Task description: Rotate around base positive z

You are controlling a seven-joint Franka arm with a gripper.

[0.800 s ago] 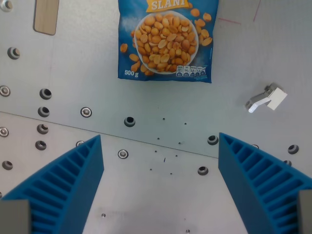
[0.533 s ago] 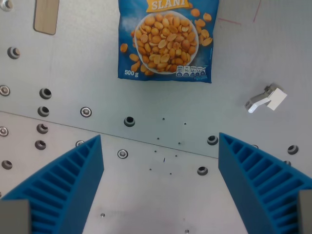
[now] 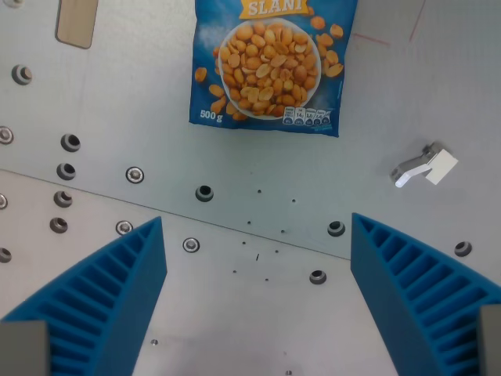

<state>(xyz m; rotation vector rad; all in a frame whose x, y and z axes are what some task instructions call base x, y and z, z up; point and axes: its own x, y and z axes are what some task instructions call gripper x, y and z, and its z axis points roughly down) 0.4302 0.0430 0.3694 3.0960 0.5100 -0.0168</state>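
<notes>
Item: hand [image 3: 258,301]. Two blue ribbed fingers [image 3: 102,301], spread wide at the lower corners of the wrist view; nothing between them, only bare metal.

Item: worktop [image 3: 438,86]. Grey metal plate with bolts and threaded holes; a seam runs slantwise across the middle, down toward the wrist view's right.

Item: bag [image 3: 270,63]. Blue peanut packet, lying flat at top centre, upper edge cut off by the frame. Well apart from the fingers and untouched.

Item: clip [image 3: 423,166]. Small white and grey part, at the wrist view's right, alone on the plate.

Item: tab [image 3: 76,22]. Pale wooden piece, top corner at the wrist view's left, partly out of frame.

Step in hand, as judged: the task names no object, only a turn of the arm about its base axis. The hand hangs empty above the plate, so the turn looks to be under way or about to begin.

Next move, as judged: a steady sweep about the base, height held, fingers left spread, nothing on the plate disturbed.
</notes>
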